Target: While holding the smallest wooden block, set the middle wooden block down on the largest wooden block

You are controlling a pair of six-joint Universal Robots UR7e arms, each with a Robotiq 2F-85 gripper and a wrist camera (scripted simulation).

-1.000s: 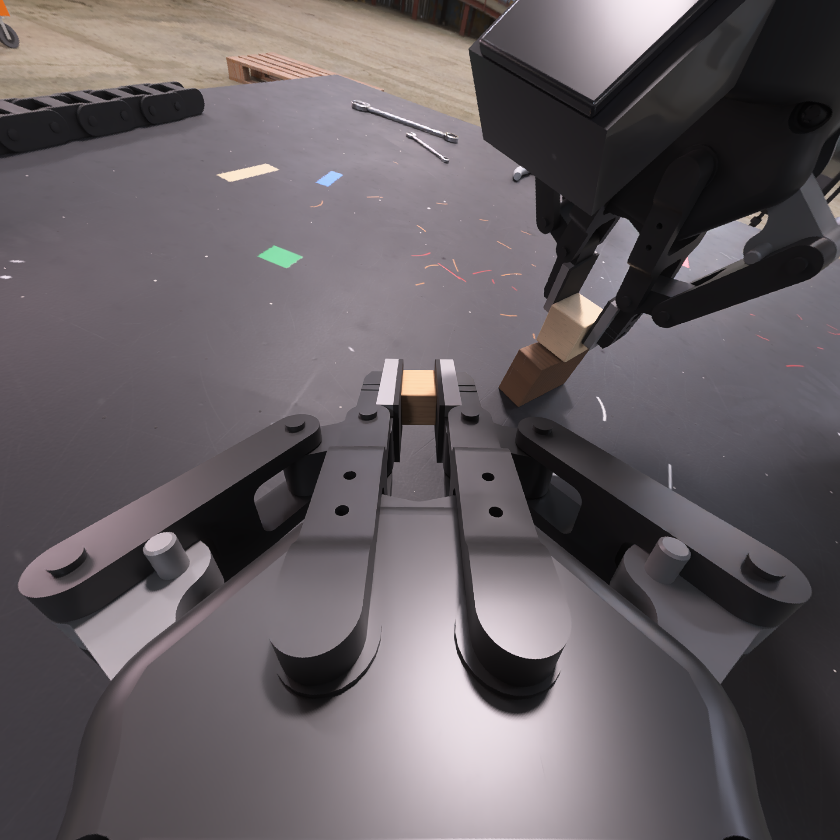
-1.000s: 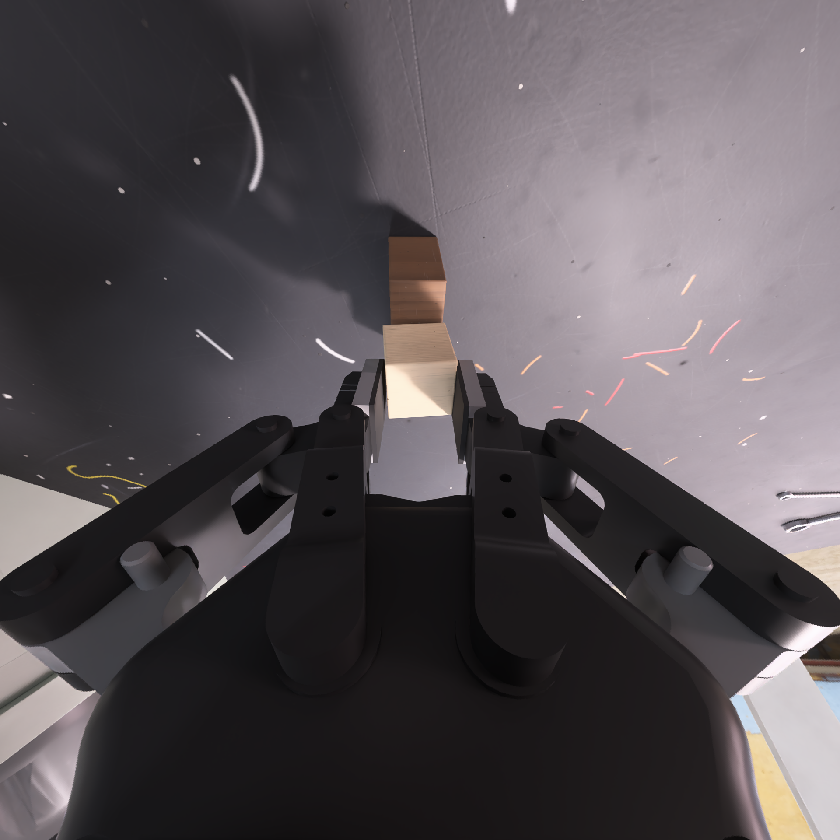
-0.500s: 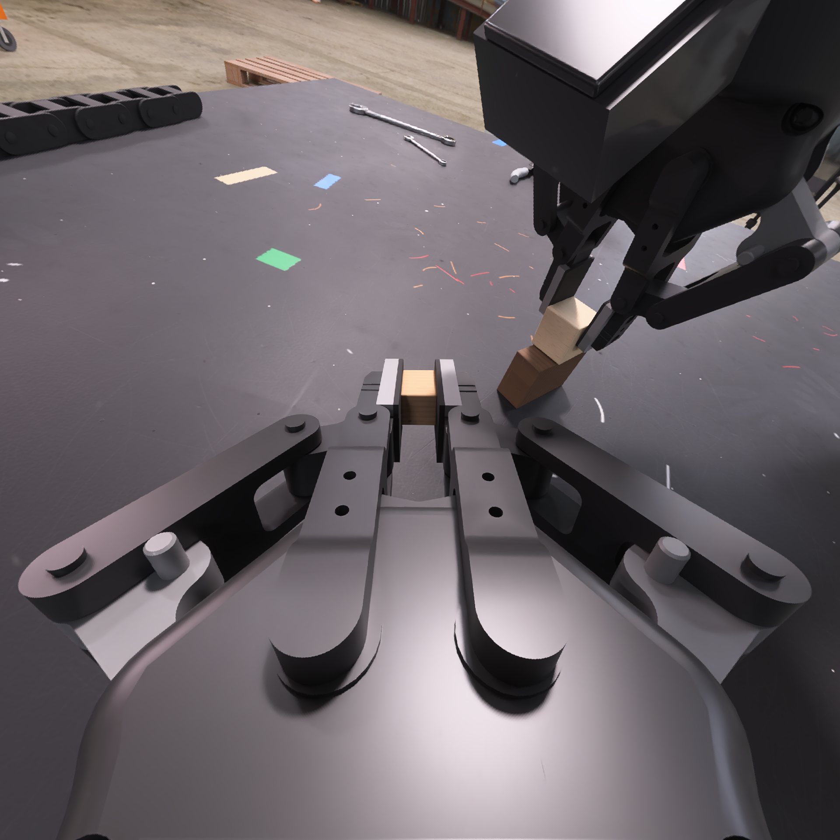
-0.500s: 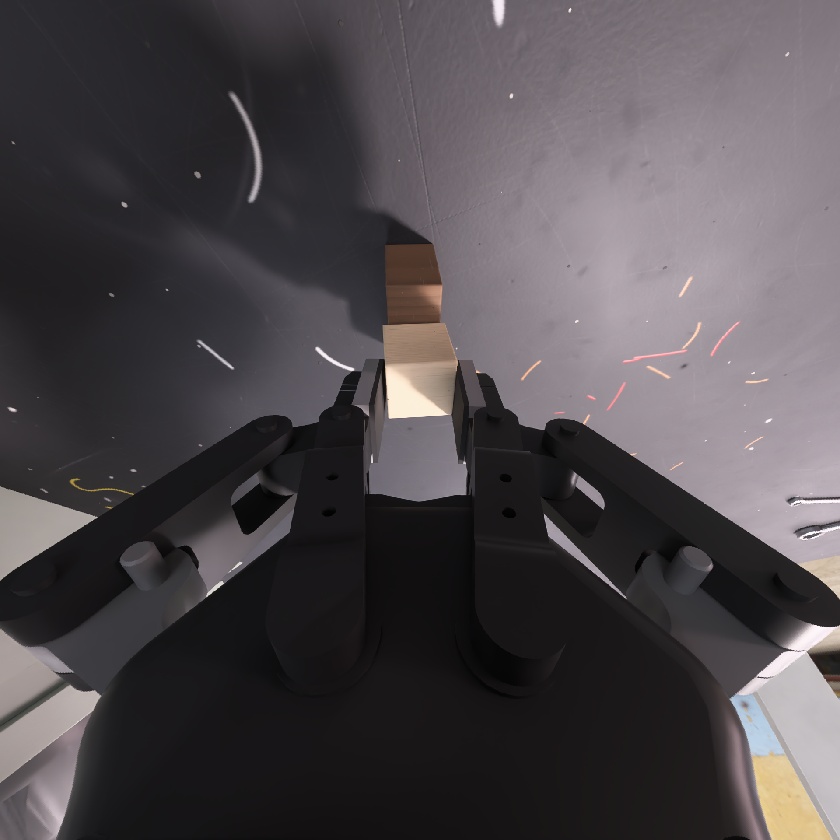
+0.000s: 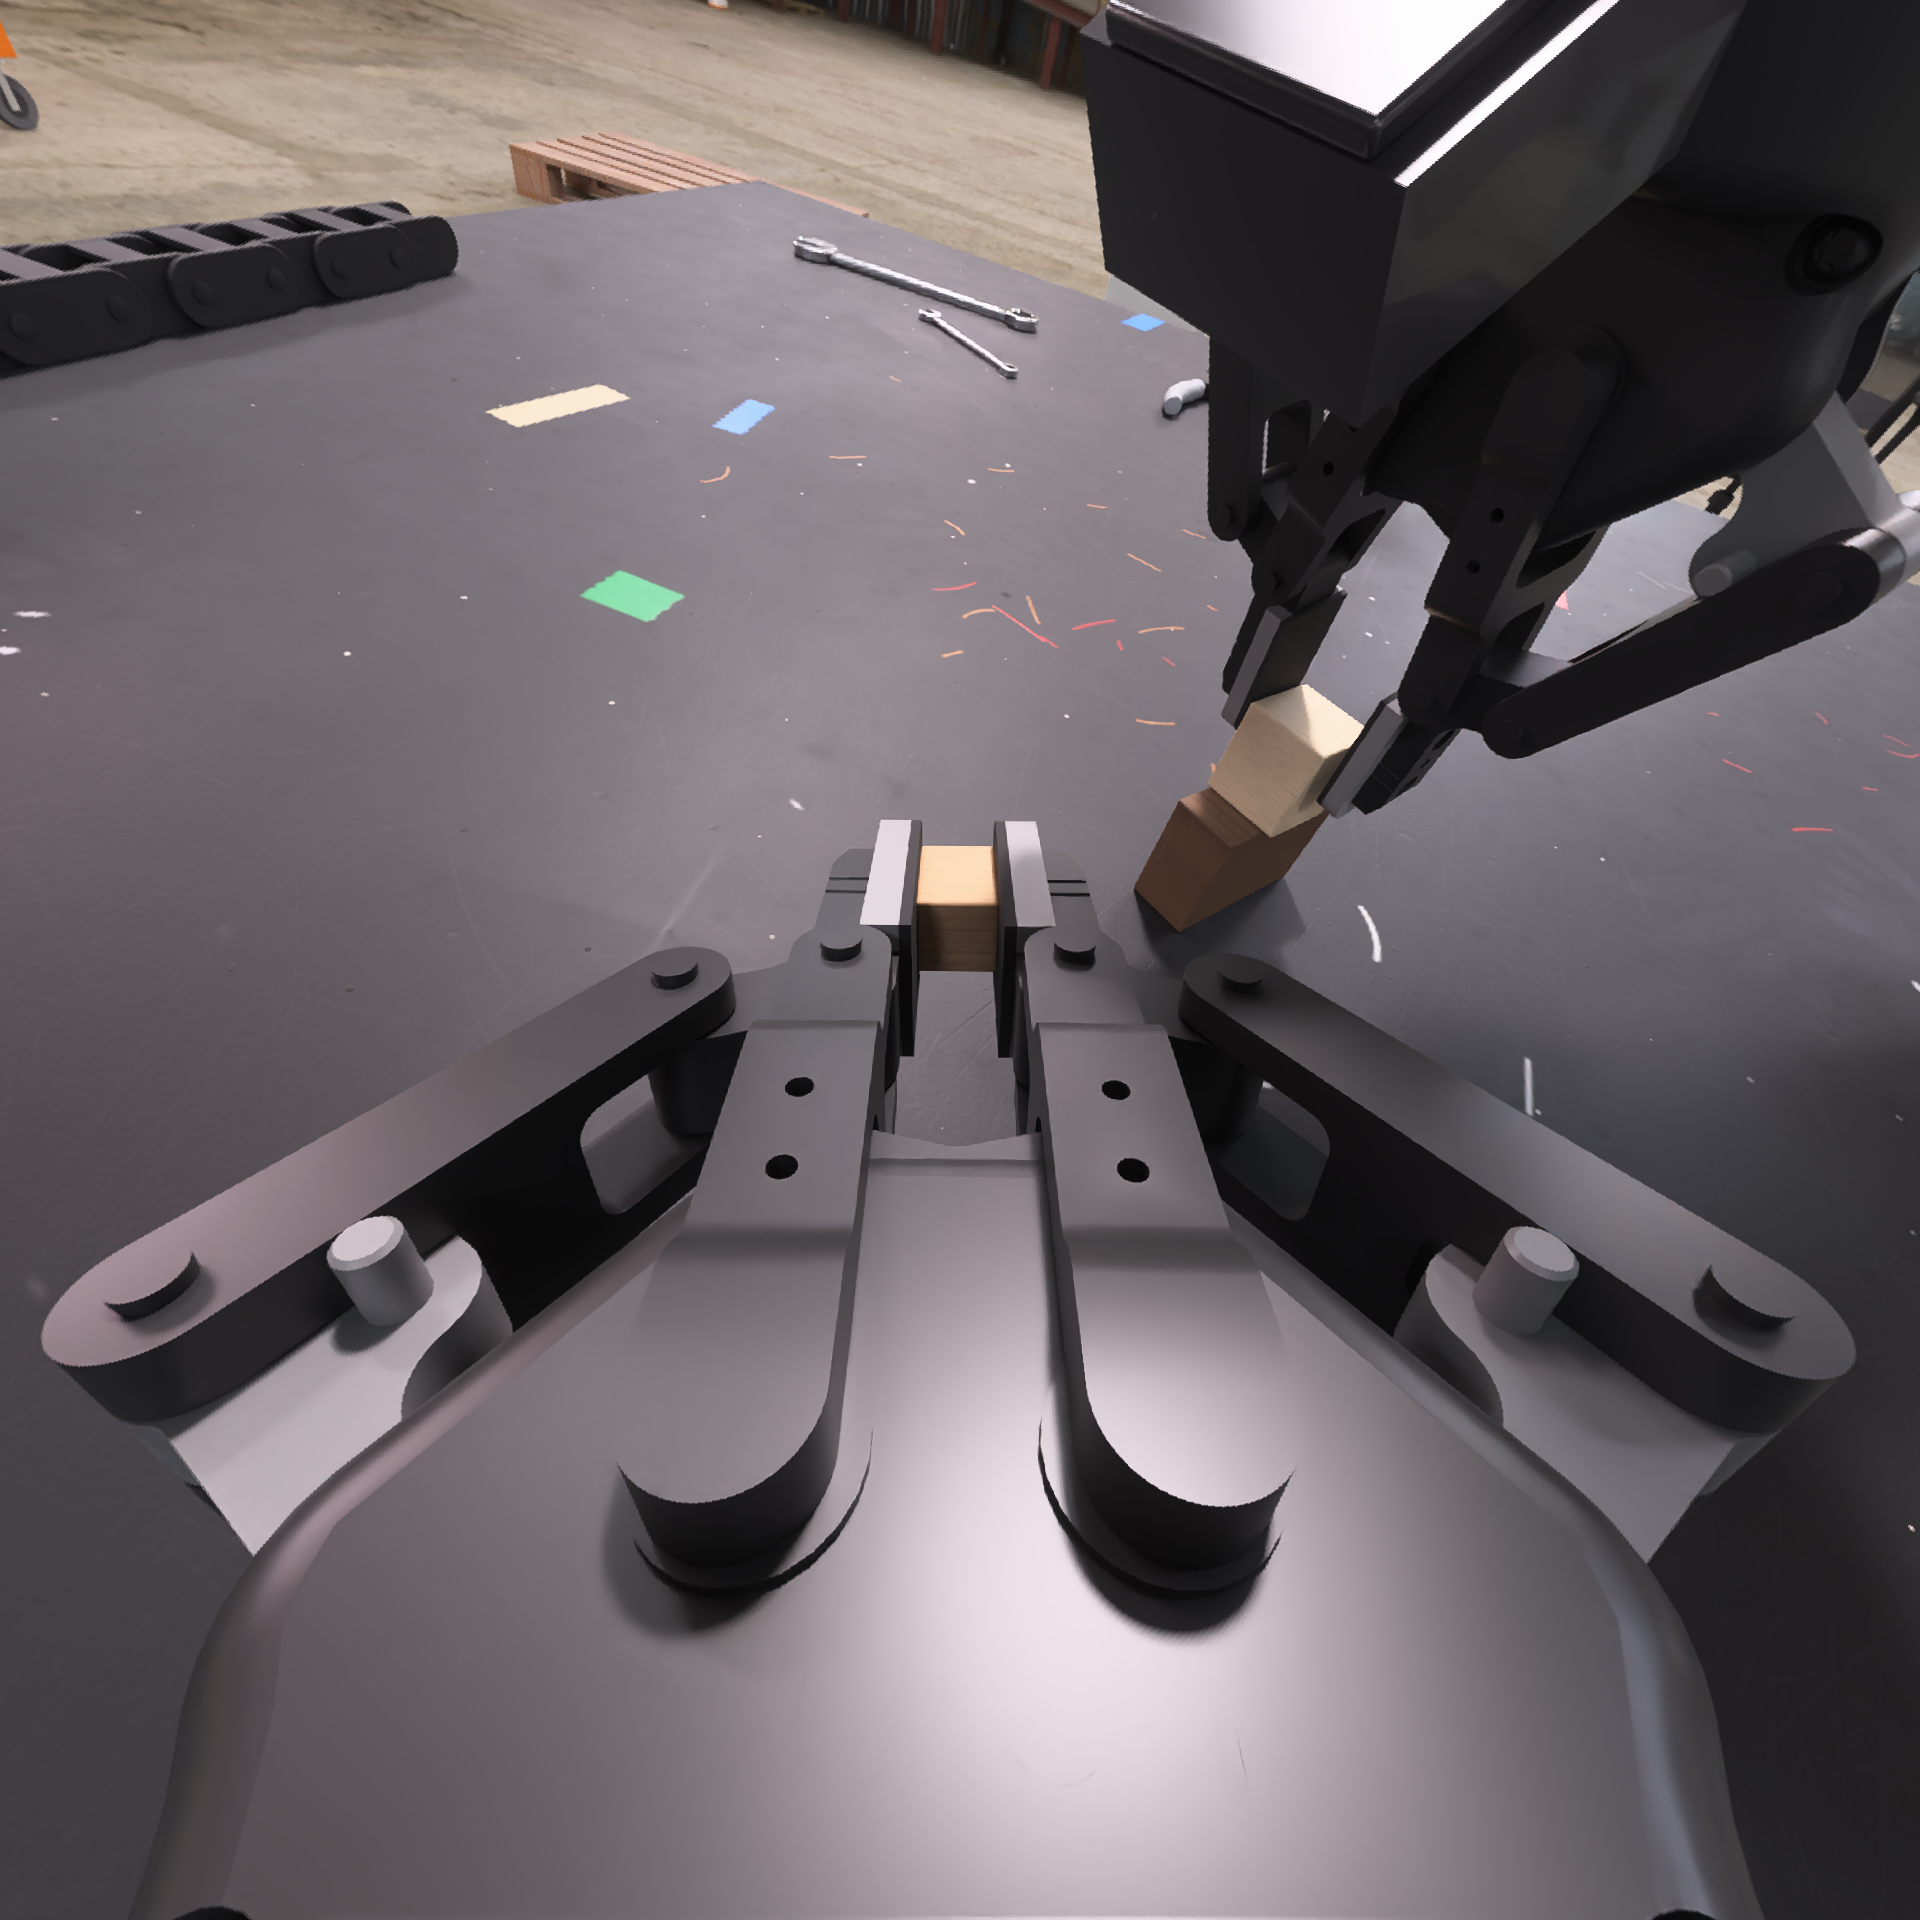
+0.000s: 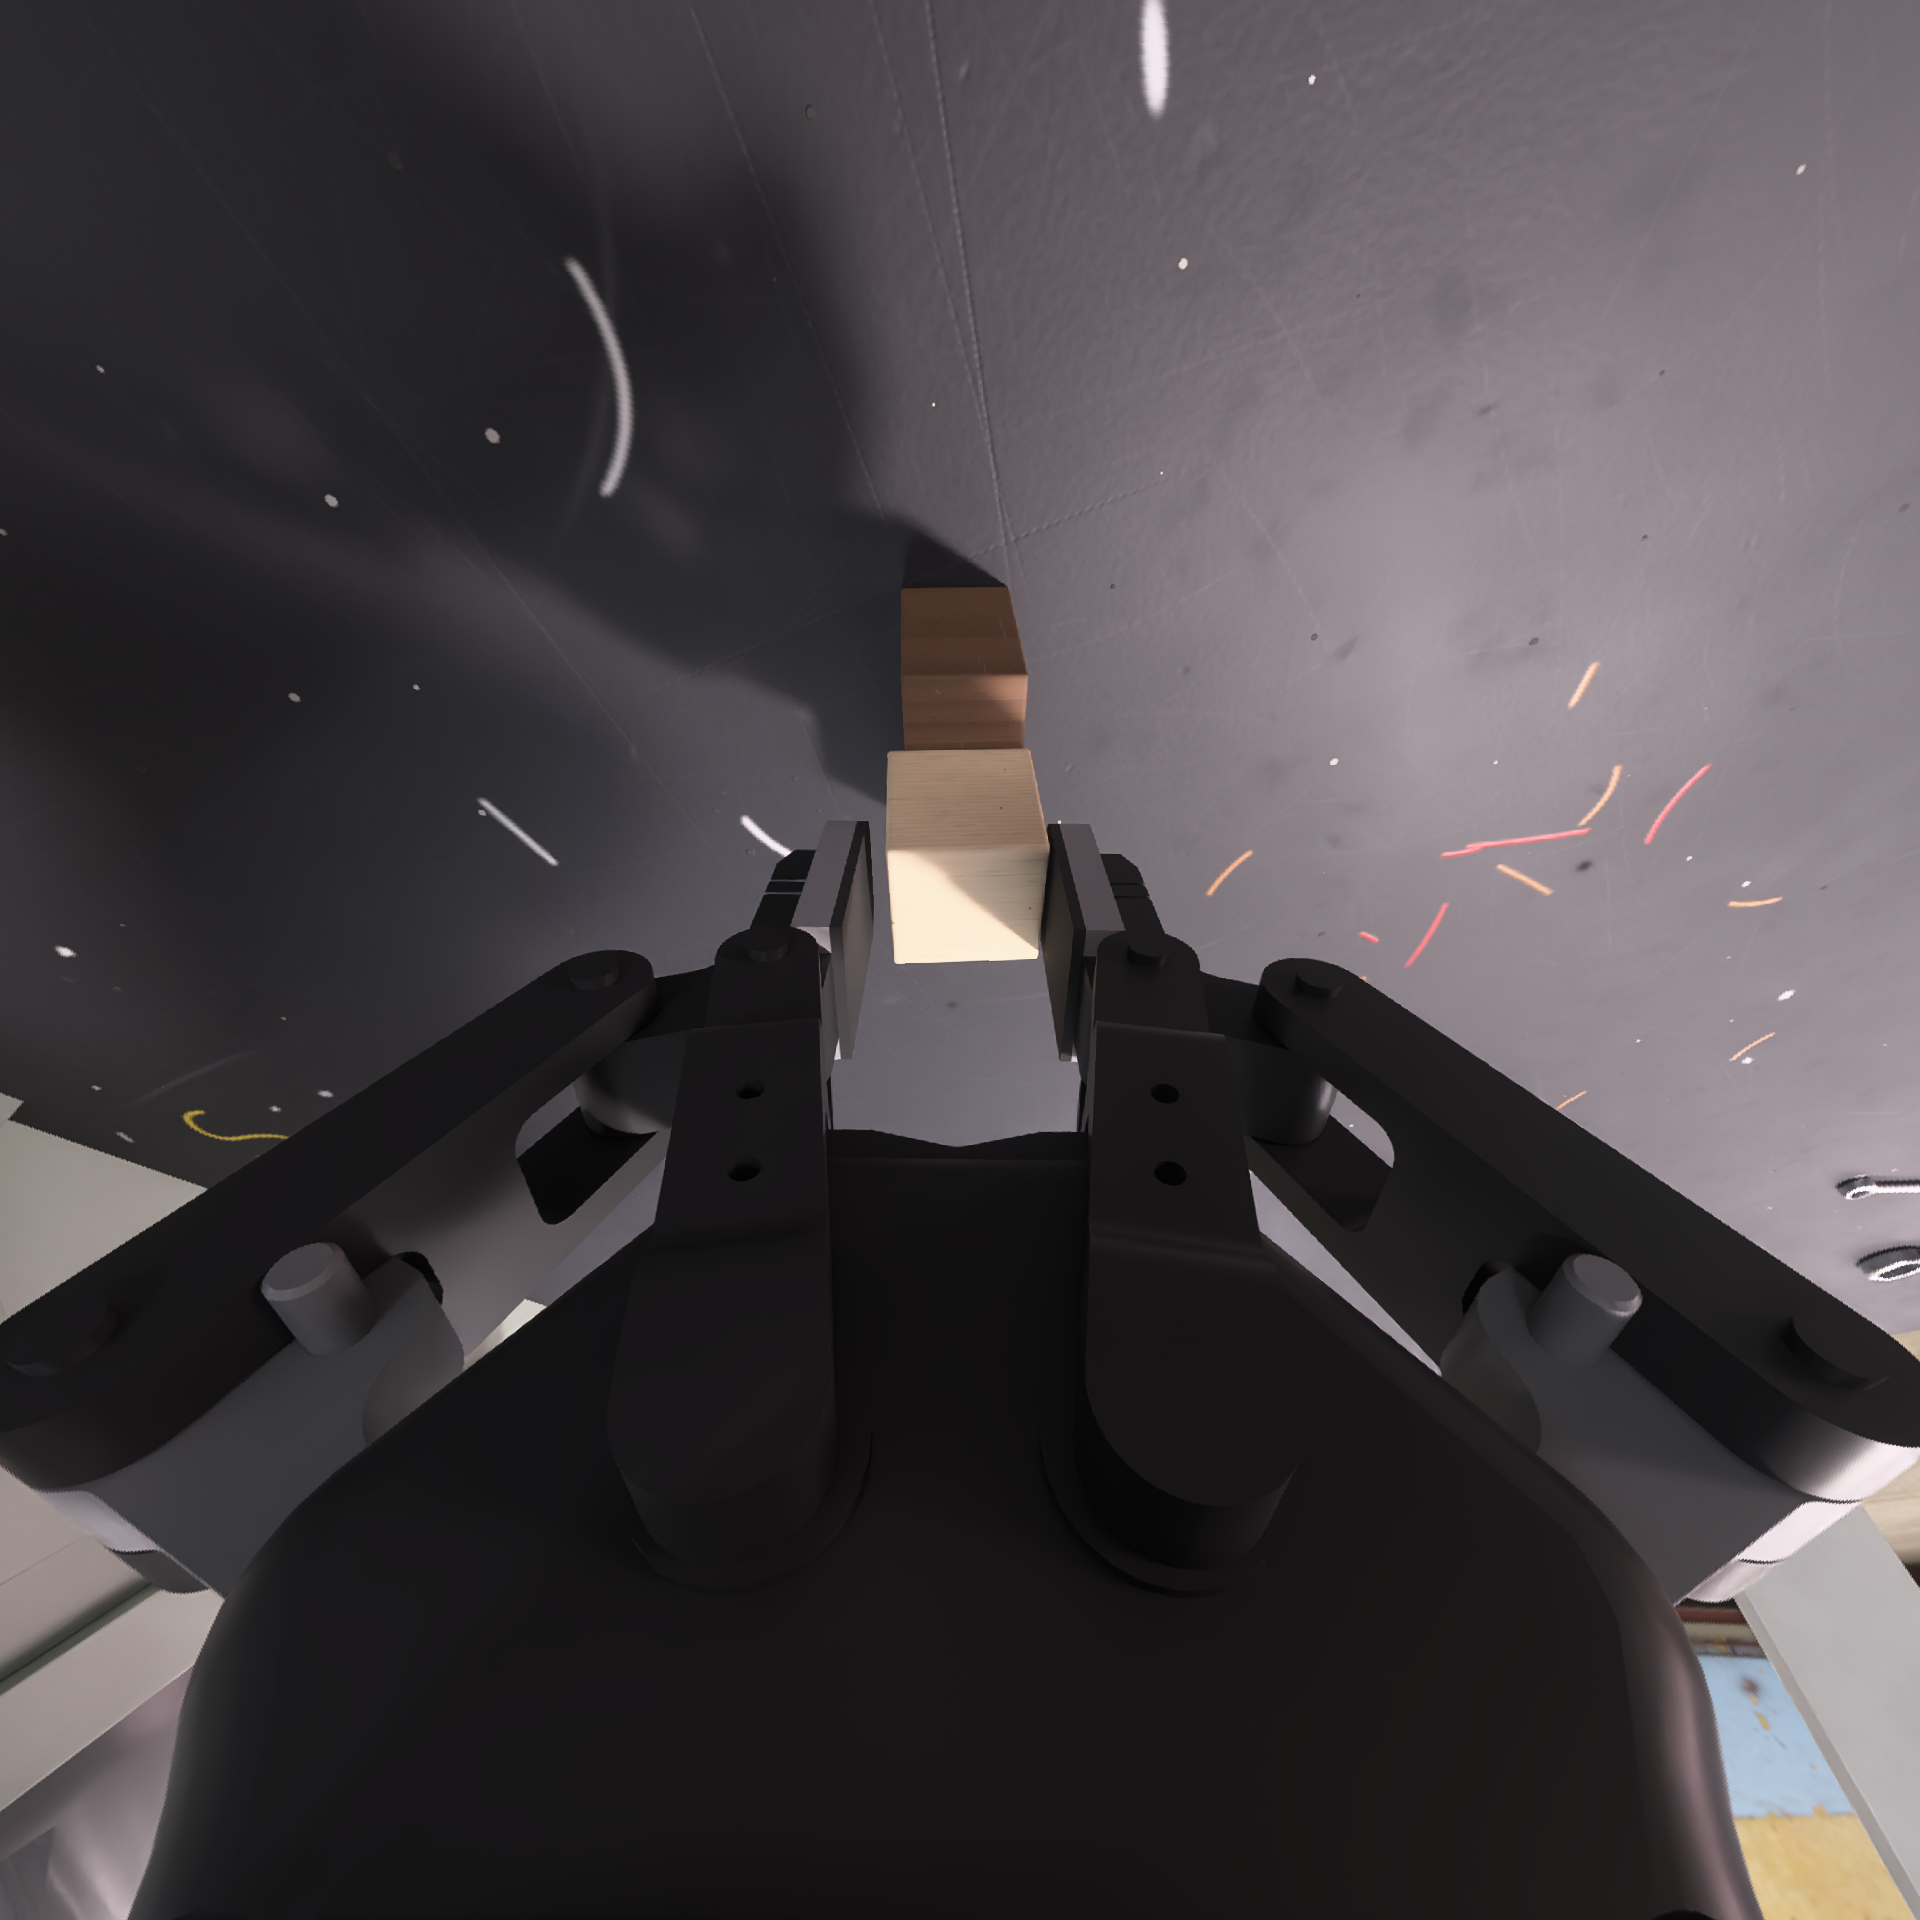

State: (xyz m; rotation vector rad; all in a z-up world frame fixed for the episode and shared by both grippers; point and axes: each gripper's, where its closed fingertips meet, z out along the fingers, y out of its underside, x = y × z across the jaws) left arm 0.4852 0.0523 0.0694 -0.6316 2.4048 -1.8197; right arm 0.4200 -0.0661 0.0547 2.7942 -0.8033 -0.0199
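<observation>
My left gripper [image 5: 958,842] is shut on the smallest wooden block [image 5: 956,909], a tan cube, and holds it low over the dark table [image 5: 416,779]. Just to its right the largest block [image 5: 1205,862], dark brown, stands on the table. My right gripper [image 5: 1288,761] has just opened slightly around the middle block [image 5: 1273,779], pale wood, which rests on top of the dark block. In the right wrist view the pale block [image 6: 961,873] sits between my fingers [image 6: 961,831] with the dark block [image 6: 961,665] just beyond it. Its weight rests on the dark block.
Two wrenches [image 5: 914,283] lie at the far side of the table. A black cable chain [image 5: 229,270] lies at the far left. Green [image 5: 632,596], blue and tan flat patches mark the table. A wooden pallet [image 5: 623,166] lies on the floor beyond.
The right gripper has opened slightly around the pale block on the dark block. The left gripper and its small block have not moved.
</observation>
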